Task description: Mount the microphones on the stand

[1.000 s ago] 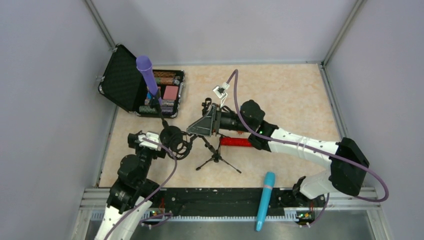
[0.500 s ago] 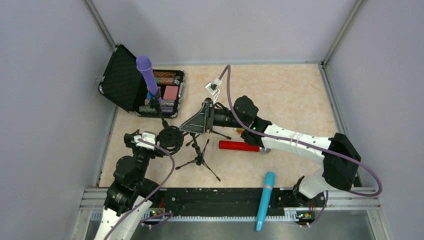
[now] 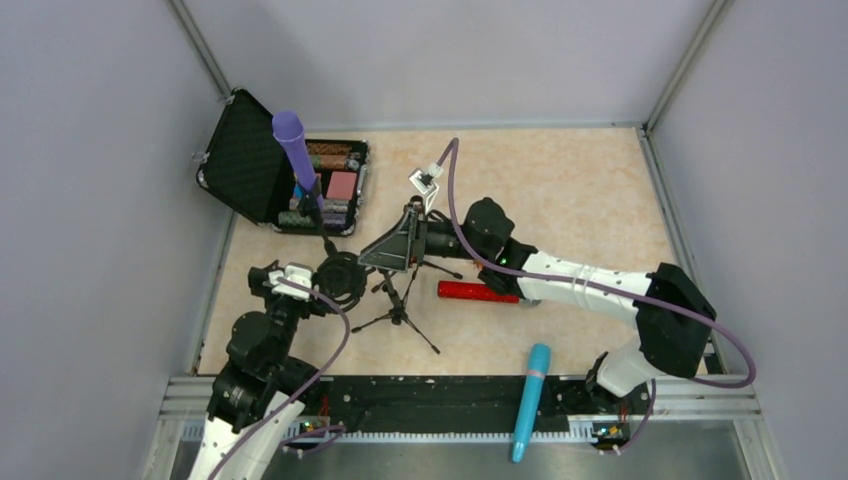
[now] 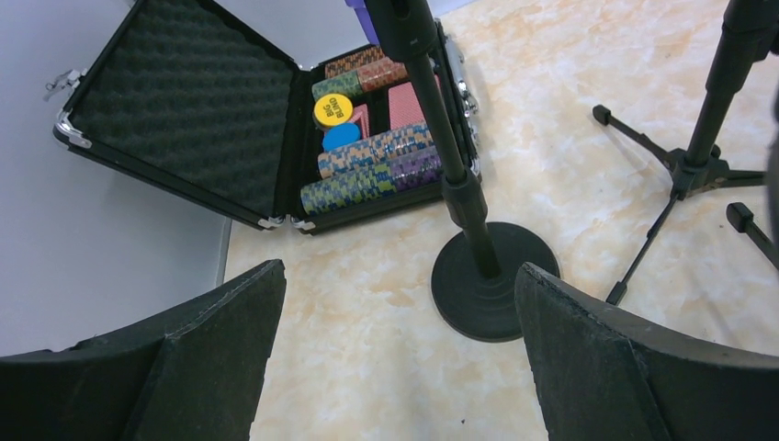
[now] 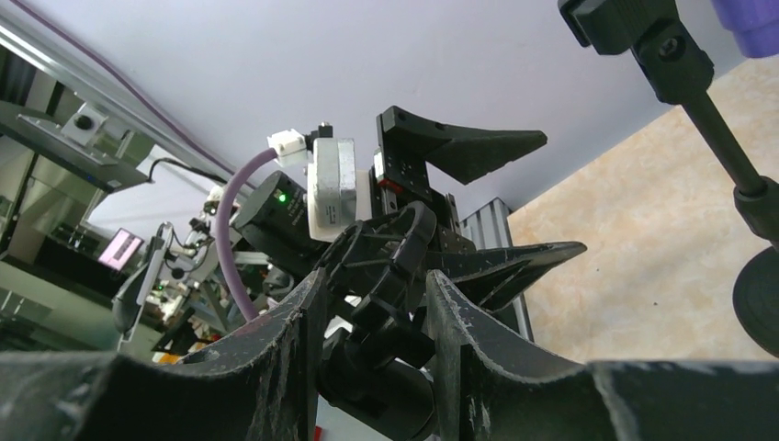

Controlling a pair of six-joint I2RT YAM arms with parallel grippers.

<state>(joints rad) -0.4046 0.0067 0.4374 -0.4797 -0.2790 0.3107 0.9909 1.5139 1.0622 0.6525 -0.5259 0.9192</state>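
Right pincer (image 5: 372, 299) clenched on ring mount (image 5: 384, 246) of tripod stand (image 3: 400, 312), left pincer (image 4: 400, 276) released and empty; next likely calls for fetching red microphone (image 3: 478, 291) at frame centre.

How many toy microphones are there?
3. The purple microphone sits in the clip of the stand beside the open case. The red microphone lies mid-table. The blue microphone lies across the near rail. I see no others.

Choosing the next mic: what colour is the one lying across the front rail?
The microphone is cyan-blue with a pinkish band below its head, best seen in the top external view.
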